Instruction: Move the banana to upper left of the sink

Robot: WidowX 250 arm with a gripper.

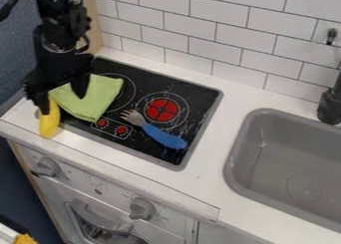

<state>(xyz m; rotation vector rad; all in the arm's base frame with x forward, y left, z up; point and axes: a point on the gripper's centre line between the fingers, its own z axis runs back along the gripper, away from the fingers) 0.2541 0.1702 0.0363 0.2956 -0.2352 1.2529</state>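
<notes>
The black gripper (63, 104) hangs at the left over the stove's left edge, its two fingers spread apart and open. One finger comes down at the top end of the yellow banana (49, 122), covering part of it; whether they touch I cannot tell. The other finger is over the green cloth. The banana lies on the white counter at the stove's left front corner, pointing toward the counter's front edge. At the right, the grey sink (241, 143) is set into the counter.
A green cloth (96, 99) lies on the black stove (200, 96), between the fingers and beyond. A fork with a blue handle (164, 137) rests near the stove knobs. The black faucet (329, 106) stands behind the sink, and a tiled wall runs along the back.
</notes>
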